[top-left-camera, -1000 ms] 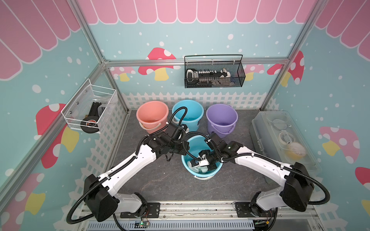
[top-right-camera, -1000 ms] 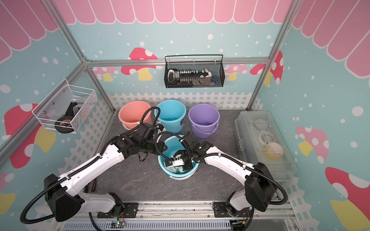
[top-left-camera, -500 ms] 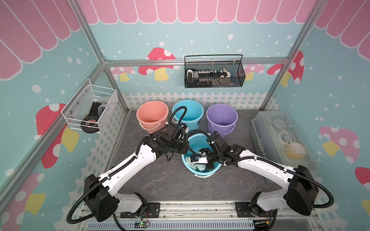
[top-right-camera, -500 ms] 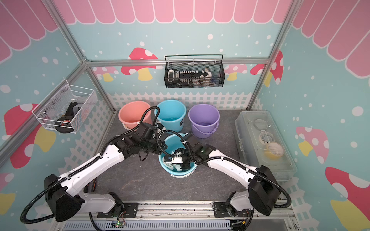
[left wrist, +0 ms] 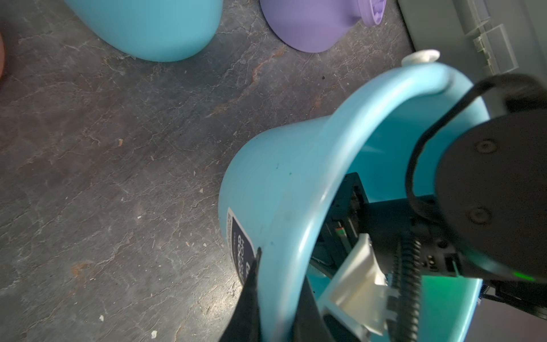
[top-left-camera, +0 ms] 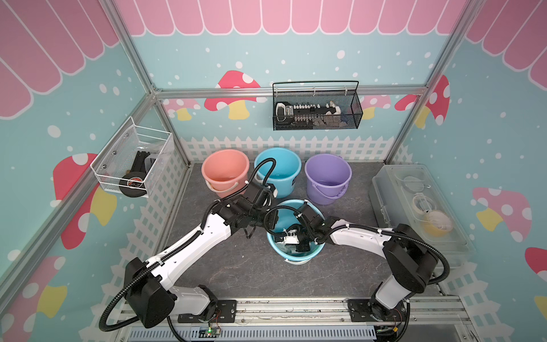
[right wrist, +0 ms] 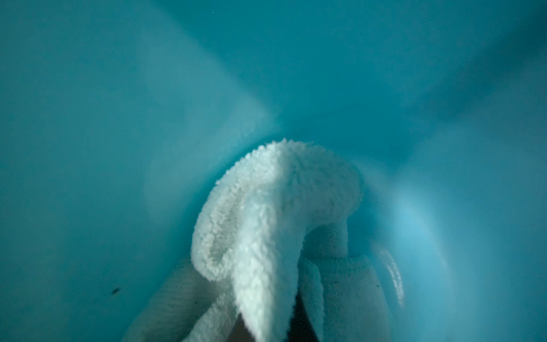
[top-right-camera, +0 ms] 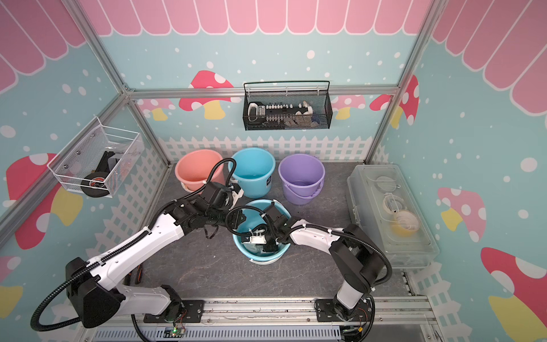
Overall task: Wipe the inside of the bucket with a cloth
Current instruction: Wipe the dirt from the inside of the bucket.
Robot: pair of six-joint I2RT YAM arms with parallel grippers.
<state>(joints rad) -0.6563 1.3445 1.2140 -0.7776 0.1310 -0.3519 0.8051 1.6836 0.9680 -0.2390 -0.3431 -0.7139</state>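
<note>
The light blue bucket (top-left-camera: 296, 257) (top-right-camera: 260, 258) stands in the middle of the table in front of three others. My left gripper (left wrist: 279, 284) (top-left-camera: 266, 220) is shut on its rim (left wrist: 334, 165) at the left side, one finger outside the wall and one inside. My right gripper (right wrist: 272, 325) (top-left-camera: 302, 245) reaches down inside the bucket and is shut on the cloth (right wrist: 275, 207), a fluffy pale bundle pressed against the inner wall (right wrist: 148, 118) near the bottom. In both top views the right wrist hides most of the cloth.
Behind stand a pink bucket (top-left-camera: 225, 171), a second blue bucket (top-left-camera: 278, 170) and a purple bucket (top-left-camera: 328, 177). A clear lidded box (top-left-camera: 414, 207) lies at the right edge. A white wire basket (top-left-camera: 133, 160) and a black mesh basket (top-left-camera: 316, 109) hang on the walls.
My right wrist has moved down inside the bucket with the cloth. The left gripper has kept its hold on the rim and the bucket has barely shifted.
</note>
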